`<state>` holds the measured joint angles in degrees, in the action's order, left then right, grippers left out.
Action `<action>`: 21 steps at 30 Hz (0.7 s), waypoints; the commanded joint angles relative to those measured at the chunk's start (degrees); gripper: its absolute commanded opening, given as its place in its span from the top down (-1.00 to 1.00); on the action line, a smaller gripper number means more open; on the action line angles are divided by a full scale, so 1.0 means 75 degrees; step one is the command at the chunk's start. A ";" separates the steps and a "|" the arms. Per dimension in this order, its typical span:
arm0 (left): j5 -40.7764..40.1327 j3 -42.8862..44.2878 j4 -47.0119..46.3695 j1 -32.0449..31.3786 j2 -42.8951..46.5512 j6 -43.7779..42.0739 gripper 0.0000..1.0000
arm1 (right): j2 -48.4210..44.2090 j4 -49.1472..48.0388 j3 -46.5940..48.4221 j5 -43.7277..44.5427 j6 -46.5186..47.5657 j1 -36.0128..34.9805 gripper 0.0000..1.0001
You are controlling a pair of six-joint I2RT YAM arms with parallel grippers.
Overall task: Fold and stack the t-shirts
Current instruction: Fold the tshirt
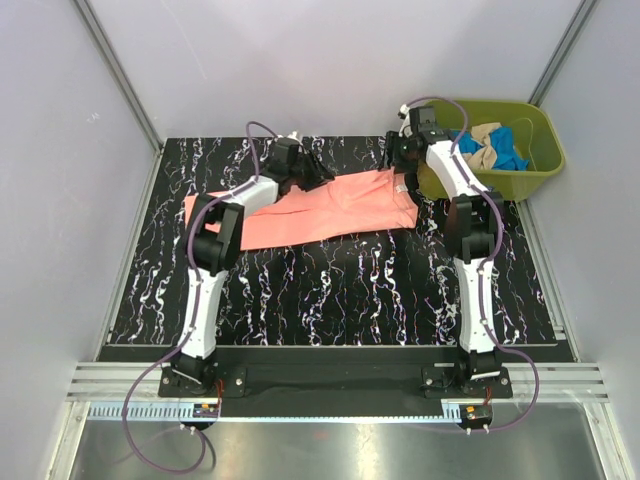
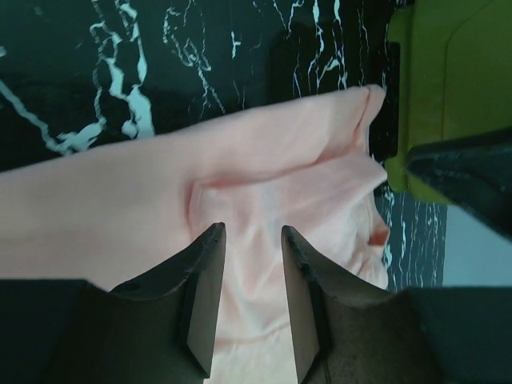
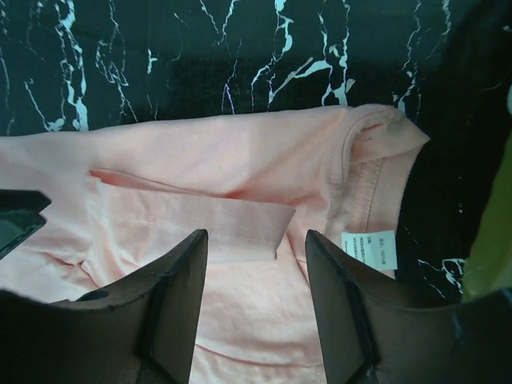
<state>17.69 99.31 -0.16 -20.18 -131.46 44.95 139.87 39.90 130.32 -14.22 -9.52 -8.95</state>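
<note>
A salmon-pink t-shirt [image 1: 320, 210] lies partly folded across the back of the black marbled table [image 1: 330, 290]. My left gripper [image 1: 316, 168] hovers over its rear edge near the middle. In the left wrist view the left gripper [image 2: 252, 230] is open with a narrow gap, and pink cloth [image 2: 264, 152] shows below it with nothing pinched. My right gripper [image 1: 401, 160] is over the collar end. In the right wrist view it [image 3: 256, 236] stands open above a folded sleeve hem [image 3: 240, 220], beside the white label [image 3: 370, 250]. Blue [image 1: 510, 152] and beige [image 1: 484, 140] t-shirts sit in the tub.
An olive-green plastic tub [image 1: 540, 140] stands at the back right corner, just right of the shirt's collar end, and its wall [image 2: 456, 72] also shows in the left wrist view. Grey walls close in the table on three sides.
</note>
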 commanded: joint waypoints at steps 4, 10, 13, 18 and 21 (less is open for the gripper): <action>-0.1291 0.1546 -0.0003 -0.0226 -0.0916 0.0534 0.20 | 0.0311 -0.0234 0.0424 -0.0261 0.0004 -0.0037 -0.18; -0.1843 0.1701 0.0490 -0.0297 -0.1035 0.0358 0.20 | 0.0288 -0.0210 0.0413 -0.0156 0.0109 -0.0049 -0.18; -0.1902 0.1386 0.0433 -0.0343 -0.0883 0.0300 0.18 | 0.0218 -0.0199 0.0261 -0.0015 0.0272 -0.0049 -0.21; -0.1563 0.1337 0.0409 -0.0379 -0.1046 0.0475 0.20 | 0.0416 -0.0187 0.0284 -0.0260 0.0297 -0.0049 -0.22; -0.1515 0.1349 0.0339 -0.0402 -0.1116 0.0557 0.21 | 0.0533 -0.0280 0.0295 -0.0424 0.0203 -0.0049 -0.19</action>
<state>6.22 109.12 4.54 -22.76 -139.59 48.34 143.17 39.68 130.91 -15.05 -8.38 -9.02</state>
